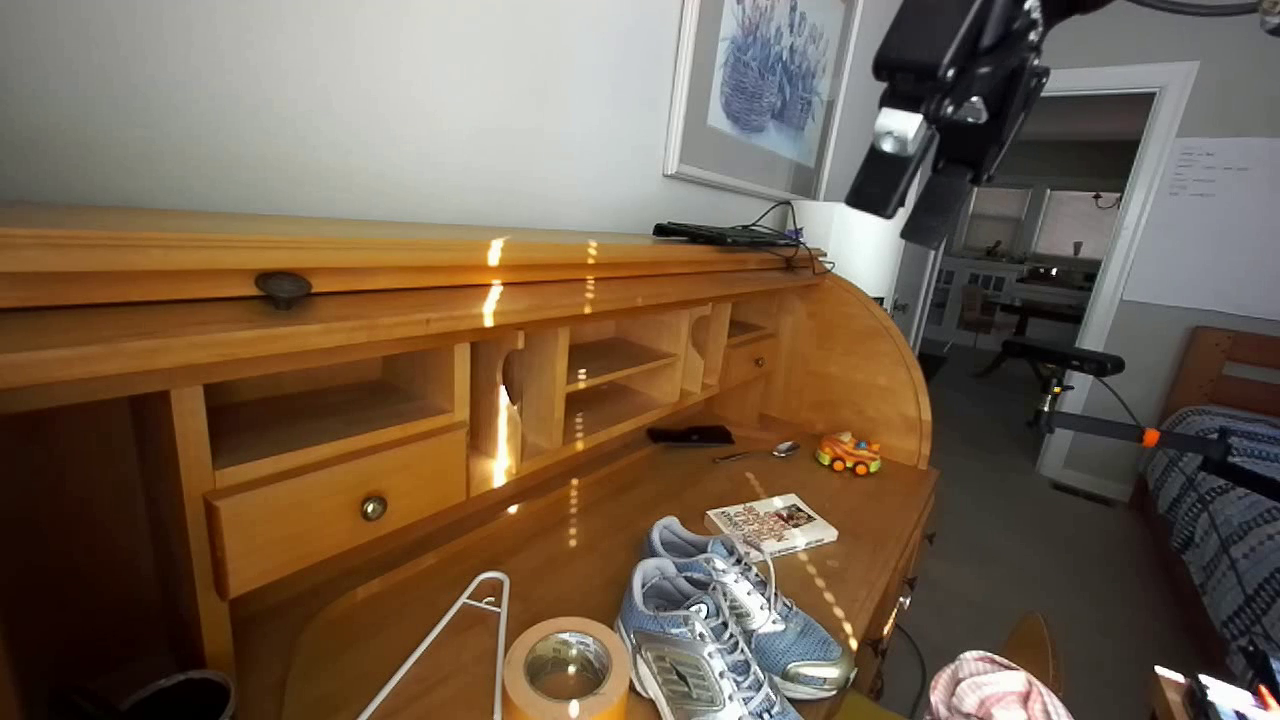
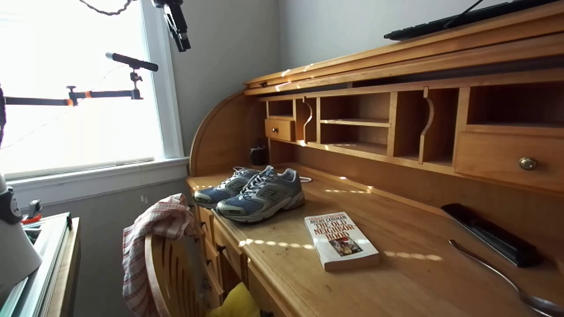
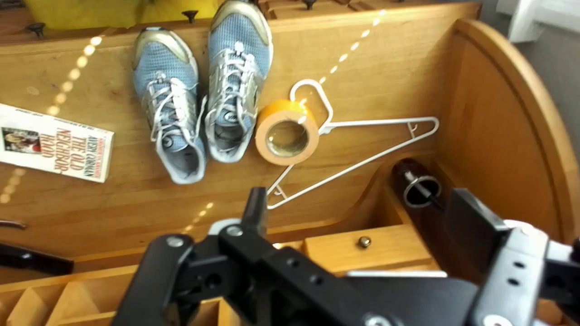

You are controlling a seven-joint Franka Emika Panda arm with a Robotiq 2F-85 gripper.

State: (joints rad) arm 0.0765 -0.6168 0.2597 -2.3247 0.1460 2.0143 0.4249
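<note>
My gripper is open and empty, high above the wooden desk; it shows in both exterior views (image 1: 898, 212) (image 2: 184, 46) and in the wrist view (image 3: 360, 199). It touches nothing. Below it in the wrist view lie a white hanger (image 3: 337, 175), an orange tape roll (image 3: 310, 136) resting partly over the hanger, and a pair of blue-grey shoes (image 3: 167, 106). A white book (image 3: 54, 145) lies beyond the shoes. A dark cup (image 3: 401, 174) with a pen-like item stands in the desk's corner. A small drawer (image 3: 344, 249) with a brass knob shows between the fingers.
The desk hutch (image 1: 620, 365) has cubbies and drawers. A keyboard (image 1: 725, 235) lies on top. A black stapler-like object (image 2: 489, 233), a spoon (image 2: 489, 270) and a toy car (image 1: 850, 452) lie on the desk. A chair with a checked cloth (image 2: 150, 242) stands at the front.
</note>
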